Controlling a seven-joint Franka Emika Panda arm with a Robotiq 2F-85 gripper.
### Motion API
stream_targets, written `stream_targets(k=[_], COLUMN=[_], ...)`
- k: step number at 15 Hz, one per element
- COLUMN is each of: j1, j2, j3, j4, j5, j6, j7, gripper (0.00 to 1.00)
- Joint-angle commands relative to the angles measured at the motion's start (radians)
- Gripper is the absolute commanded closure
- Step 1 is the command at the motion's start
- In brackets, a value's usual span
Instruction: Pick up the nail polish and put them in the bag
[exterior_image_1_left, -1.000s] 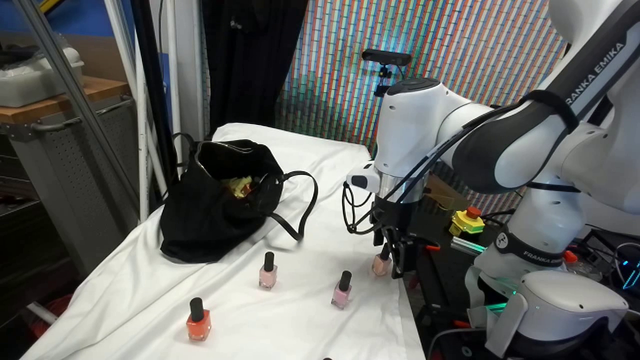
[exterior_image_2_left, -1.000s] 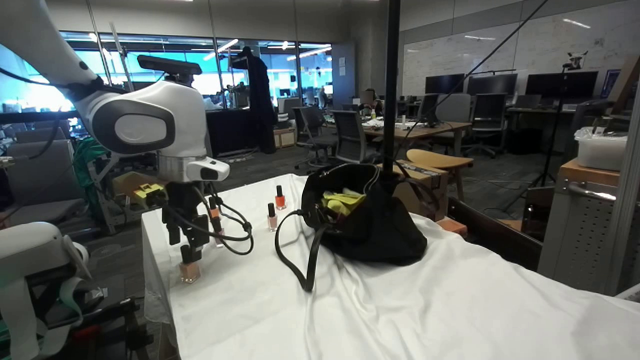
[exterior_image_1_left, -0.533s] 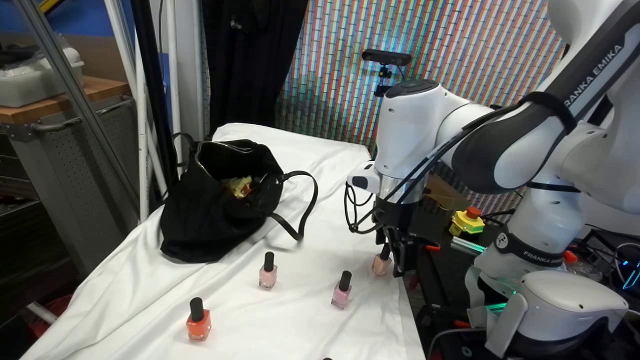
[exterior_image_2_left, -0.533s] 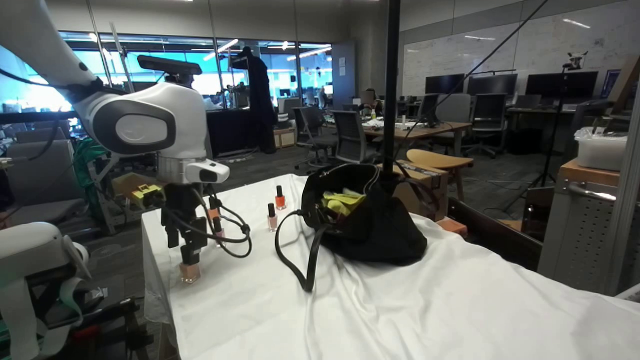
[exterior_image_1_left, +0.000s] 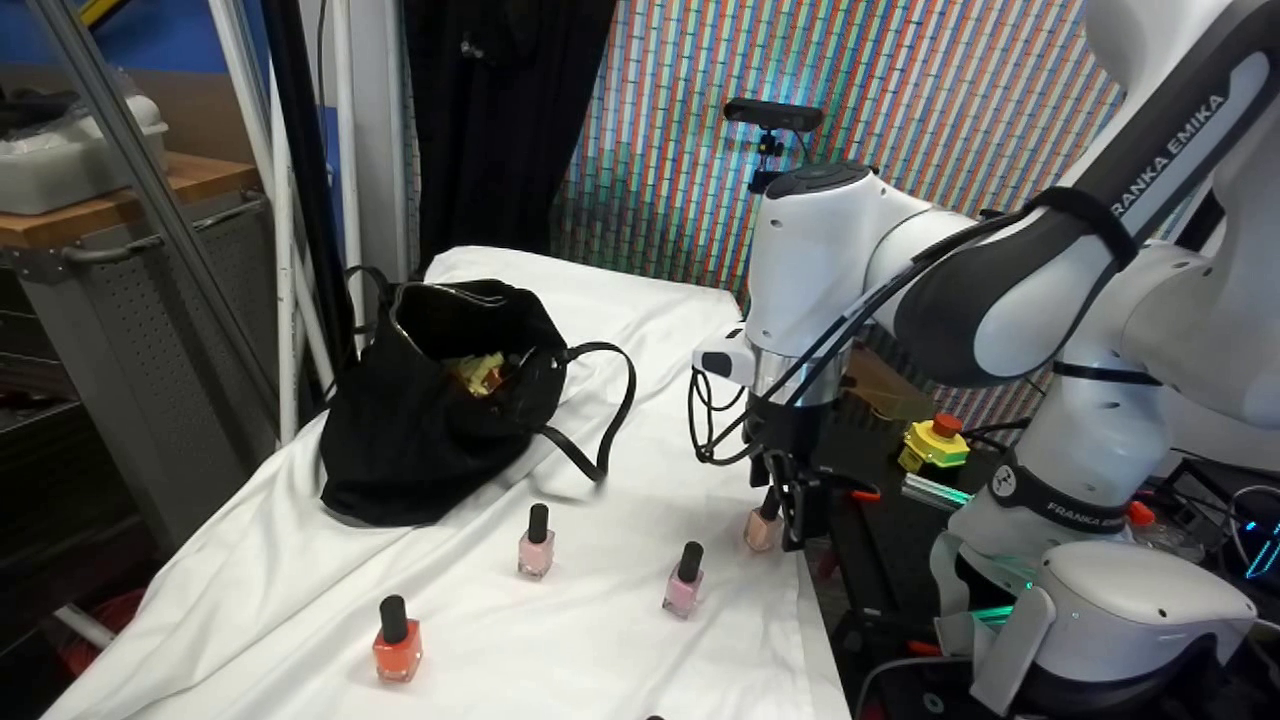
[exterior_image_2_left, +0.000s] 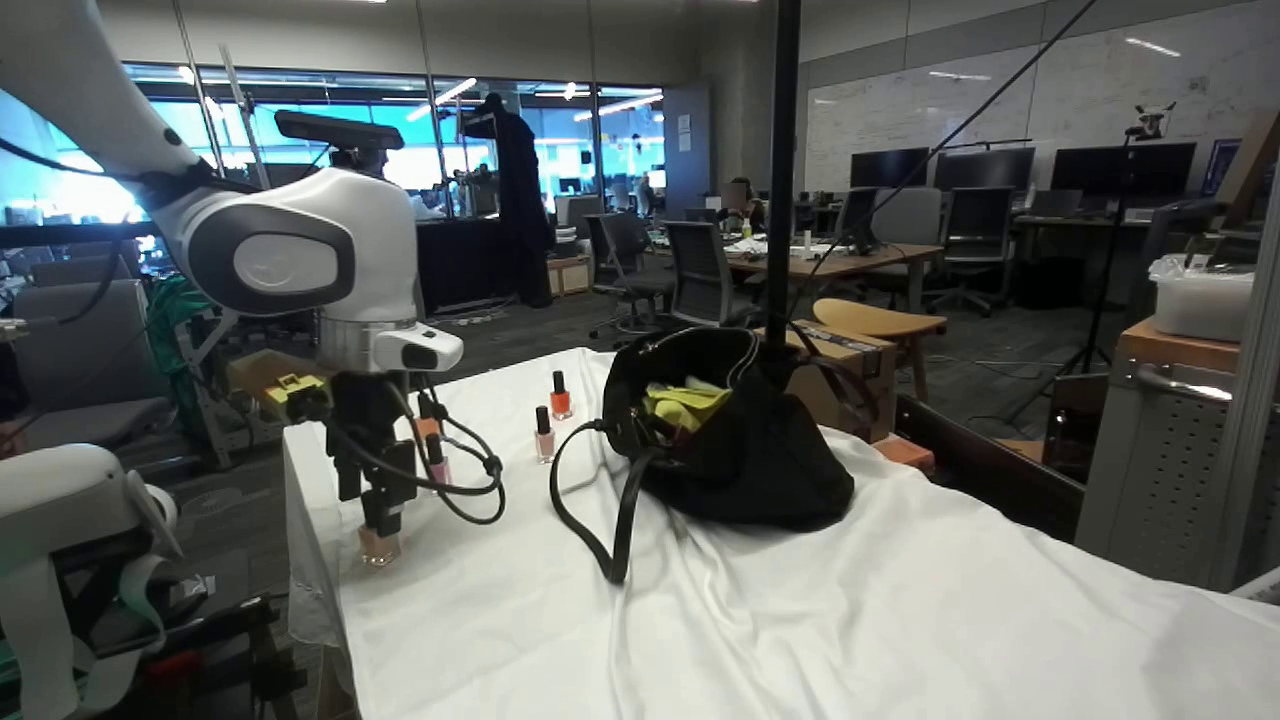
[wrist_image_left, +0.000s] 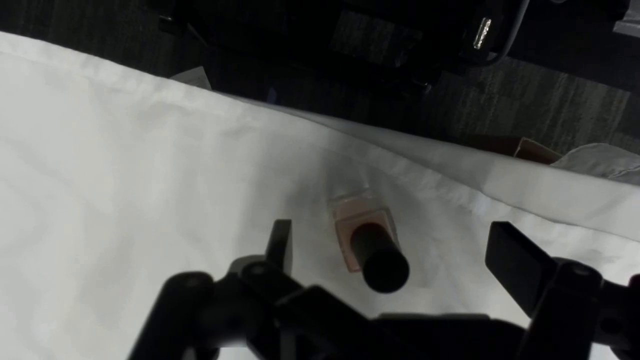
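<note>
black two-finger gripper (wrist_image_left: 391, 245) spread wide, straddling a rectangular peach glass nail polish bottle (wrist_image_left: 367, 240), gaps both sides; wrinkled white cloth (wrist_image_left: 140, 180) beneath it, dark carpet (wrist_image_left: 500, 112) beyond.

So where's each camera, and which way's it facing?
Wrist view: on the arm, facing down at a polish bottle; gripper shows.
An exterior view: raised, overlooking the table toward a striped backdrop; arm shows.
An exterior view: raised, overlooking the table toward office chairs; arm shows.
Both exterior views show the bag, seemingly facing each other.
</note>
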Motion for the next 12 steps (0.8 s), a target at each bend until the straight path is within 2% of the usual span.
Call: stream_targets(k=[1,6,12], j1=[-0.01,-0.014,-0.029], j2=[0.02,0.058,0.065], j3=[0.007,0.006,0.001], j4=[0.001,0.001,0.001], j5=[-0.013,-0.026,-0.047], j6=[0.045,0.123,0.119], j7=[0.02,0.036,0.049], gripper=[0.0,0.0,0.0])
